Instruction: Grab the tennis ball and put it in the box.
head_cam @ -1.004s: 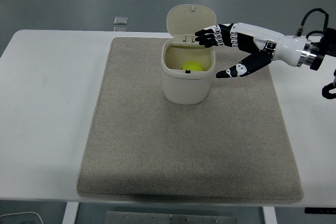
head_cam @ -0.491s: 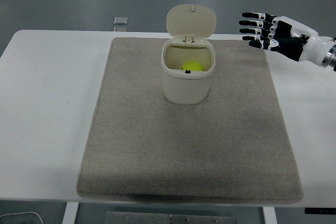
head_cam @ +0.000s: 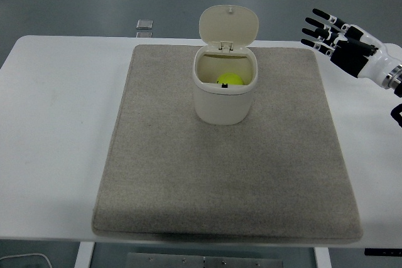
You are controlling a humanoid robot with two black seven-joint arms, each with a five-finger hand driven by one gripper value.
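A yellow-green tennis ball (head_cam: 230, 80) lies inside a cream box (head_cam: 223, 101) that stands upright on the grey mat (head_cam: 226, 174), its hinged lid (head_cam: 229, 24) raised at the back. My right hand (head_cam: 326, 32) hovers at the far right, well away from the box, above the mat's back right corner. Its fingers (head_cam: 319, 14) are spread and hold nothing. The left arm does not show.
The mat covers most of the white table (head_cam: 56, 123). A small clear square object (head_cam: 144, 24) lies at the table's back edge, left of the box.
My right hand has drawn back from the box's lid hinge to the right and slightly up, ending near the picture's right edge with fingers spread. Ball and box have not moved.
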